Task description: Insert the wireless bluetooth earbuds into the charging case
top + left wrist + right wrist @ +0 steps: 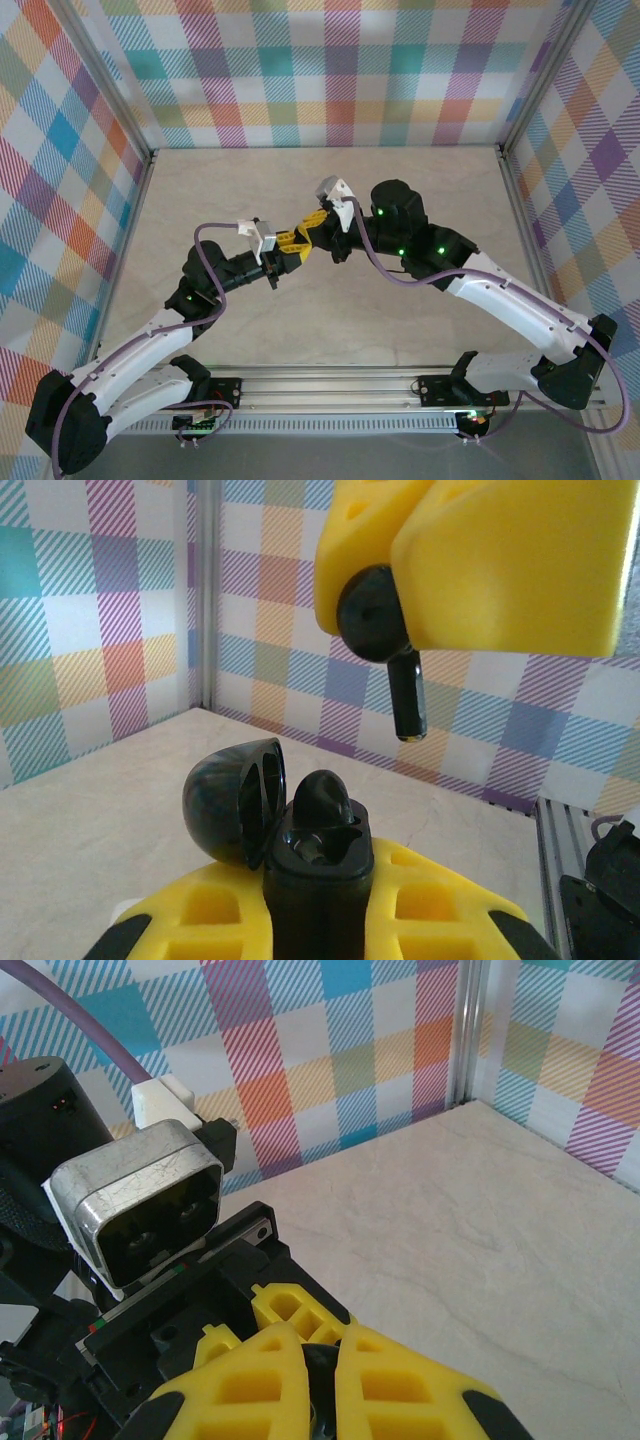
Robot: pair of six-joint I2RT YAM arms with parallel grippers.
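My left gripper (315, 900) is shut on a black charging case (312, 865) held upright with its lid (232, 800) flipped open to the left. One black earbud (325, 798) sits in the case's far slot; the near slot shows a bare metal contact. Above it my right gripper (400, 590) is shut on a second black earbud (385, 630), whose stem points down, clear of the case. In the right wrist view that gripper (322, 1380) pinches the dark earbud (322, 1375) between yellow fingers, over the left gripper's fingers (290, 1310). From above, the two grippers (300, 240) meet mid-table.
The pale marbled tabletop (330, 320) is ringed by checkered walls (330, 70) with metal corner posts (205, 590). The left wrist camera housing (140, 1200) sits close in front of the right gripper. A purple cable (385, 270) loops off each arm.
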